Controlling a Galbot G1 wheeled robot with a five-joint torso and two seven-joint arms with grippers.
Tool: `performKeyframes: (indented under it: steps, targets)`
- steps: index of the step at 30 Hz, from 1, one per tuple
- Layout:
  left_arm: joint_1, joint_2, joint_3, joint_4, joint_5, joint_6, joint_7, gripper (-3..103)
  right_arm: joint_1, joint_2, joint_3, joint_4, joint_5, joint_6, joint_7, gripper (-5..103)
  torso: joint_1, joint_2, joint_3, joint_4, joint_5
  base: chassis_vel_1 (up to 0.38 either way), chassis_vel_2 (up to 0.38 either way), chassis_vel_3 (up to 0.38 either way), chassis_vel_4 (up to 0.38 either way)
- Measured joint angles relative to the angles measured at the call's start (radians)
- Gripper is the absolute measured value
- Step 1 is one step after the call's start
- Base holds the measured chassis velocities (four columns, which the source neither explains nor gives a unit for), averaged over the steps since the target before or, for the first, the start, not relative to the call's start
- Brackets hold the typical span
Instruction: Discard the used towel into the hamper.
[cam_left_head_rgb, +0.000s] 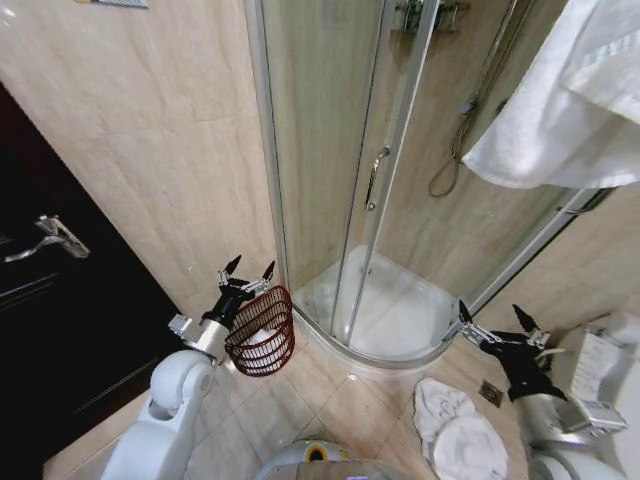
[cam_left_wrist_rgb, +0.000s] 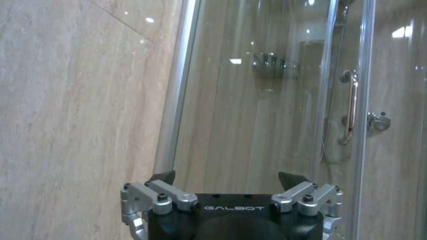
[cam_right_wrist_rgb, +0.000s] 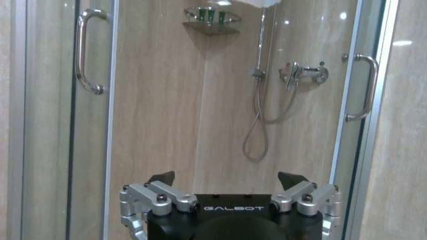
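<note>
The hamper, a small dark reddish-brown open-weave basket, stands on the tiled floor by the corner of the shower. Something pale shows through its weave; I cannot tell what it is. My left gripper is open and empty, just above the hamper's far rim and pointing at the shower glass. A crumpled white towel lies on the floor at the right, touching a second white bundle. My right gripper hangs open and empty above and beyond them, facing the shower.
The curved glass shower enclosure with its white tray fills the middle. A large white towel hangs at the upper right. A dark door stands at the left. A floor drain and a white fixture are at the right.
</note>
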Motion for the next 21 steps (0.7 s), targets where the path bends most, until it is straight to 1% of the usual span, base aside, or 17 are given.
performKeyframes:
  steps: [1, 5, 6, 11, 12, 14, 15, 18, 19, 21]
  targets:
    - [0.000, 0.000, 0.000, 0.000, 0.000, 0.000, 0.000, 100, 0.000, 0.000, 0.000, 0.000, 0.000, 0.000, 0.000, 100, 0.000, 0.000, 0.000, 0.0000, 0.0000, 0.000, 0.000, 0.000, 0.000]
    - [0.000, 0.000, 0.000, -0.005, 0.001, 0.009, 0.000, 100, 0.009, -0.006, 0.000, 0.000, 0.000, -0.006, 0.000, 100, 0.012, 0.026, 0.014, 0.0000, 0.0000, 0.000, 0.000, 0.000, 0.000]
    - [0.000, 0.000, 0.000, -0.005, 0.001, 0.009, 0.000, 100, 0.009, -0.006, 0.000, 0.000, 0.000, -0.006, 0.000, 100, 0.012, 0.026, 0.014, 0.0000, 0.0000, 0.000, 0.000, 0.000, 0.000]
    - [-0.001, 0.001, -0.003, -0.007, 0.002, 0.015, -0.001, 100, 0.026, -0.010, -0.003, 0.000, 0.001, -0.026, 0.000, 100, 0.029, 0.061, 0.032, 0.0000, 0.0000, 0.000, 0.000, 0.000, 0.000]
    - [-0.001, 0.001, -0.003, -0.007, 0.002, 0.015, -0.001, 100, 0.026, -0.010, -0.003, 0.000, 0.001, -0.026, 0.000, 100, 0.029, 0.061, 0.032, 0.0000, 0.0000, 0.000, 0.000, 0.000, 0.000]
    - [0.000, 0.002, -0.005, -0.011, 0.002, 0.017, -0.001, 100, 0.036, -0.015, -0.004, 0.000, 0.003, -0.038, -0.001, 100, 0.037, 0.078, 0.041, 0.0000, 0.0001, 0.000, 0.000, 0.000, 0.000]
    - [0.000, 0.002, -0.005, -0.011, 0.002, 0.017, -0.001, 100, 0.036, -0.015, -0.004, 0.000, 0.003, -0.038, -0.001, 100, 0.037, 0.078, 0.041, 0.0000, 0.0001, 0.000, 0.000, 0.000, 0.000]
    - [0.003, 0.002, -0.005, -0.016, 0.003, 0.020, -0.001, 100, 0.051, -0.021, -0.006, 0.000, 0.007, -0.055, -0.001, 100, 0.046, 0.099, 0.053, 0.0001, 0.0000, 0.000, 0.000, 0.000, 0.000]
    - [0.003, 0.002, -0.005, -0.016, 0.003, 0.020, -0.001, 100, 0.051, -0.021, -0.006, 0.000, 0.007, -0.055, -0.001, 100, 0.046, 0.099, 0.053, 0.0001, 0.0000, 0.000, 0.000, 0.000, 0.000]
    - [0.001, 0.002, -0.005, -0.021, 0.003, 0.027, -0.001, 100, 0.060, -0.024, -0.008, 0.000, 0.010, -0.065, -0.001, 100, 0.054, 0.115, 0.061, 0.0000, 0.0000, 0.000, 0.000, 0.000, 0.000]
